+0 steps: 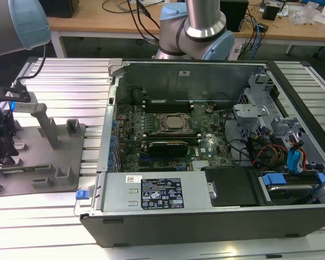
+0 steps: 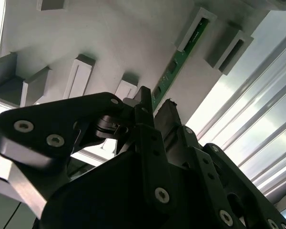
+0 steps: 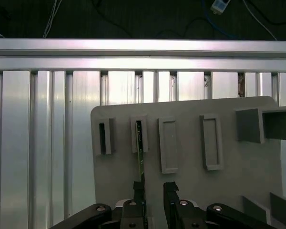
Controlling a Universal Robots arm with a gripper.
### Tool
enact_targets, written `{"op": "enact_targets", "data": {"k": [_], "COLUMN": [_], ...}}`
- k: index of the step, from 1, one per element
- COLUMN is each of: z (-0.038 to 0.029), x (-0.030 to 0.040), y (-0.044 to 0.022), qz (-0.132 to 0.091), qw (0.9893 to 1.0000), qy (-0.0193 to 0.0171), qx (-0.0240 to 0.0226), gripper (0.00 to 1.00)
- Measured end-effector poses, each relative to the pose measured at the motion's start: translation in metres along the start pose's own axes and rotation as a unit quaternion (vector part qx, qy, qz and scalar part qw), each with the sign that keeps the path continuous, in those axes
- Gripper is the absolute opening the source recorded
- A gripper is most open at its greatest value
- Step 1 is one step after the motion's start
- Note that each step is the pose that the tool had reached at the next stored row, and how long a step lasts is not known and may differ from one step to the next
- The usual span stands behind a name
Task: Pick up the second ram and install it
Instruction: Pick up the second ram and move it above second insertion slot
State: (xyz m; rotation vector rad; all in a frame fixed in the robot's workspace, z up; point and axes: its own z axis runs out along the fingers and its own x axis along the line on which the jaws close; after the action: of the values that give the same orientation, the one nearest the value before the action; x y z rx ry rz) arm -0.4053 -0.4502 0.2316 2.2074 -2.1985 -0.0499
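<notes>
While the tool hangs over the grey tray at the exterior view's left, its jaws stand parted astride the second ram, which sits on edge in a tray slot with other posts close beside it. Bare ribbed desk rims the tray. Further right, the open computer case walls in the motherboard.

The exterior view is bright. The metal table glares almost white at the lower left of the frame, and the inside of the computer case is shadowy. In the second wrist view the gripper looks dark, and soft shadows lie on the grey tray.
</notes>
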Motion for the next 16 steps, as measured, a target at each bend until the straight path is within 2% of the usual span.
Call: {"op": "enact_targets", "data": {"k": [6,7,12,16], "z": [0.0084,0.0116,0.0178,0.0262], "x": [0.0000,0.0006,0.0044,0.0085], "y": [-0.0004,-0.0004,-0.0007,-0.0010], "qz": [0.000,0.000,0.000,0.000], "qw": [1.0000,1.0000,1.0000,1.0000], "qy": [0.0000,0.0000,0.0000,-0.0001], "qx": [0.0001,0.0000,0.0000,0.0001], "gripper": [0.30,0.30,0.30,0.30]}}
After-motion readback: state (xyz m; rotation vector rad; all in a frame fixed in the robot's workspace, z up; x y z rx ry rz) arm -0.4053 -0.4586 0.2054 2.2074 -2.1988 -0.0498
